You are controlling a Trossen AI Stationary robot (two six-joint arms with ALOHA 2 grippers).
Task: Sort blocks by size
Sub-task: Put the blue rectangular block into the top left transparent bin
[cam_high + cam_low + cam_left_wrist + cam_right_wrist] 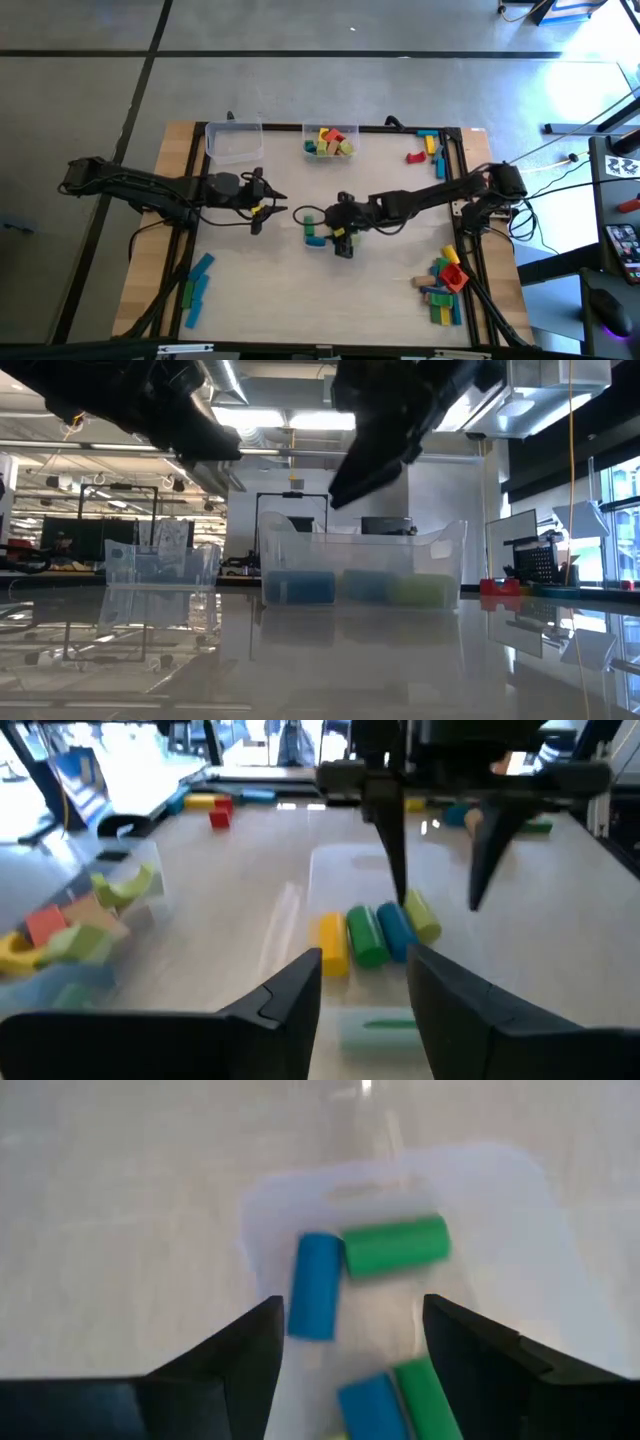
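A clear tub stands mid-table, and several blocks lie on its floor: a blue block, a green block, and a yellow block beside more green and blue ones. My right gripper hangs open above this tub with nothing between its fingers; it also shows in the left wrist view. My left gripper stands open to the tub's left, pointing at it, holding nothing.
An empty clear tub and a tub with mixed blocks stand at the far edge. Loose blocks lie at the far right, near right and near left.
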